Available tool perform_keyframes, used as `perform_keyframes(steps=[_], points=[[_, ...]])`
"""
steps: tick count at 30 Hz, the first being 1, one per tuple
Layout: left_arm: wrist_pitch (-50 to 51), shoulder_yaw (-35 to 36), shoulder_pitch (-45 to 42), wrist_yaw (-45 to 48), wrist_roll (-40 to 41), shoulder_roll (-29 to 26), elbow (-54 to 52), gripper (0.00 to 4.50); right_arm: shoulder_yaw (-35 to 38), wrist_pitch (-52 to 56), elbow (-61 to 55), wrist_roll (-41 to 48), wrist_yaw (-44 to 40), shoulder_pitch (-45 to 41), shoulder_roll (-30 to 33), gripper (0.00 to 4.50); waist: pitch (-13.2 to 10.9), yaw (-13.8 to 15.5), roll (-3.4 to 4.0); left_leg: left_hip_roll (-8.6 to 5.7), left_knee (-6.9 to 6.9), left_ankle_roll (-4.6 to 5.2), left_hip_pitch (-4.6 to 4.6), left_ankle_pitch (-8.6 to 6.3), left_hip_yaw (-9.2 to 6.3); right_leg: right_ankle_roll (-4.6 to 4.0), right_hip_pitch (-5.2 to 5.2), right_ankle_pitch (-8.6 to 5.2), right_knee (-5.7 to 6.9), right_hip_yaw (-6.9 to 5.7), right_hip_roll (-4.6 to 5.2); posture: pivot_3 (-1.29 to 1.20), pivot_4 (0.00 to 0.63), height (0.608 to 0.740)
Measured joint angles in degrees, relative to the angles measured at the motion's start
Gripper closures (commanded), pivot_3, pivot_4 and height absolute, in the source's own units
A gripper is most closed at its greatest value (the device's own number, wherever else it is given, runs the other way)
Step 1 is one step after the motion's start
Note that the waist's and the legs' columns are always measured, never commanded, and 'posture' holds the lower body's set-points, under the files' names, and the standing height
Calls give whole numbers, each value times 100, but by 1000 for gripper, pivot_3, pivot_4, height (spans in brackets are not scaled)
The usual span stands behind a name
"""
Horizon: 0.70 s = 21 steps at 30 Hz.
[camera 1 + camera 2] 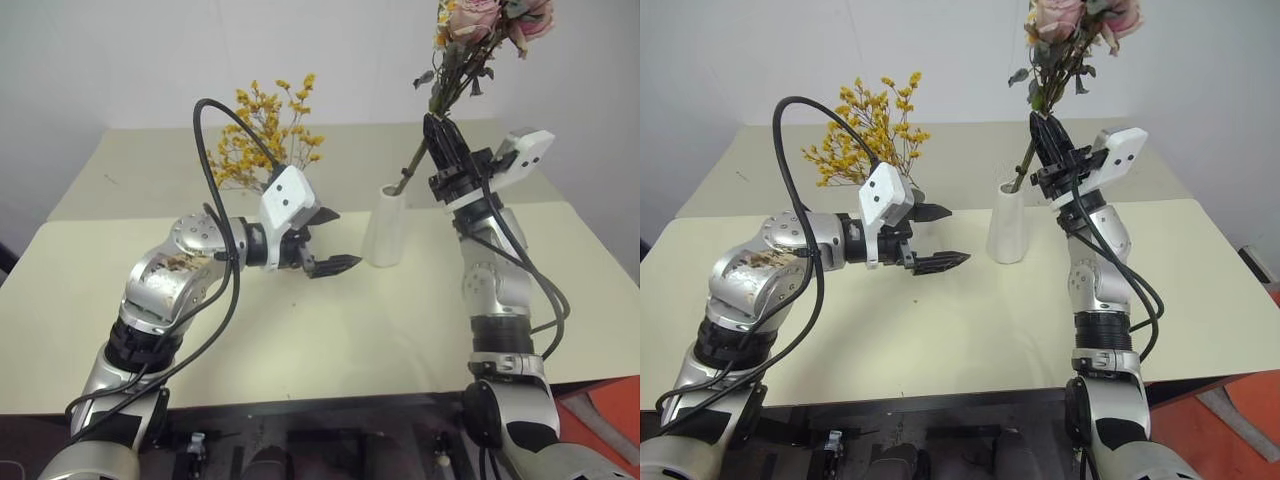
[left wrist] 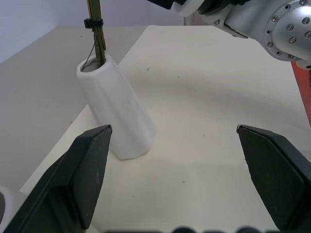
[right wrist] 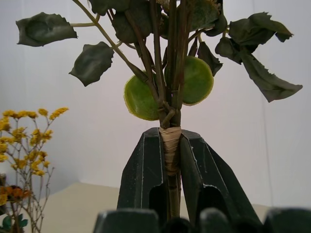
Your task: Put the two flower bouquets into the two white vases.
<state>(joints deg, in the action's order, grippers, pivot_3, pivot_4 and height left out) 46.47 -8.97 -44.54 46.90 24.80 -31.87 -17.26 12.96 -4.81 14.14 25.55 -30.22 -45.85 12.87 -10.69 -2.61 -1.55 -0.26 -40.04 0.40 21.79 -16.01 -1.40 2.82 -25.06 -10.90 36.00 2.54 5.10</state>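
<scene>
A white vase stands at mid-table. My right gripper is above and to its right, pointing up, and is shut on the stems of the pink rose bouquet. The stems' lower ends reach down into the vase's mouth. In the right wrist view the fingers clamp the taped stem bundle. My left gripper hangs open just left of the vase, holding nothing. The yellow flower bouquet stands upright behind my left hand. The second white vase is hidden behind that hand.
The cream table has bare surface in front of the vase and on both sides. A second tabletop adjoins it at the back, against a white wall. An orange-red object lies on the floor at the lower right.
</scene>
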Motion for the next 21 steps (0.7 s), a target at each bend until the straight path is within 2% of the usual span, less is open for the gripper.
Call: perform_keyframes(steps=[8, 21], points=[[-22, 0, 17, -9, -1, 6, -1, 0, -18, 389, -307, 13, 172, 219, 27, 4256, 0, -1, 0, -1, 0, 0, 7, 0, 1, 0, -6, 0, -2, 0, 1, 0, 150, 740], [-138, -2, 20, -5, -12, 35, 3, 0, -32, 396, -330, 35, 271, 199, 46, 4256, 0, 0, 0, 0, 4, 0, 7, 0, 2, 0, -6, 0, -4, 0, 0, 0, 150, 740]])
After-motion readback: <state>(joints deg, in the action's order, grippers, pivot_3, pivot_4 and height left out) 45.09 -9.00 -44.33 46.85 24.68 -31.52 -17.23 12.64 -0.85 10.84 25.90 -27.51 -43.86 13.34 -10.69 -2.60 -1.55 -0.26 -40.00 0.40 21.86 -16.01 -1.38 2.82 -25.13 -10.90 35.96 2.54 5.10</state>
